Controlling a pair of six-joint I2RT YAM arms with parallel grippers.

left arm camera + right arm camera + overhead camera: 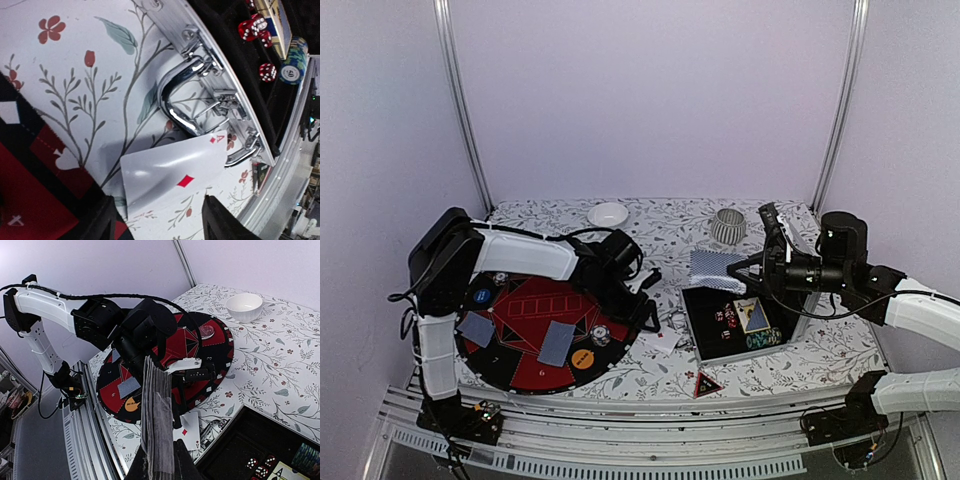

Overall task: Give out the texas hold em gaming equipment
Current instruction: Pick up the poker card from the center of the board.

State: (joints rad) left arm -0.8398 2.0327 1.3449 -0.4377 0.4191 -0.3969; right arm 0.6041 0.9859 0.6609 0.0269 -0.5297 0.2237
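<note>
Jaws of the left gripper (159, 212) are hanging part-open astride the flat ace card (170, 172), seemingly light, slick, bendy, probably wanting an edge pinch; right gripper (162, 465) is clamping the deck (154, 405).

Top cam looks down from behind me; left wrist cam hugs the ace card (175, 177), right wrist sees it from farther back.

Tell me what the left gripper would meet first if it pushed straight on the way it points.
Probably the face-up ace of diamonds, lying on the tablecloth right ahead of the left gripper. Beyond it is the case's chrome handle; depth is hard to judge.
</note>
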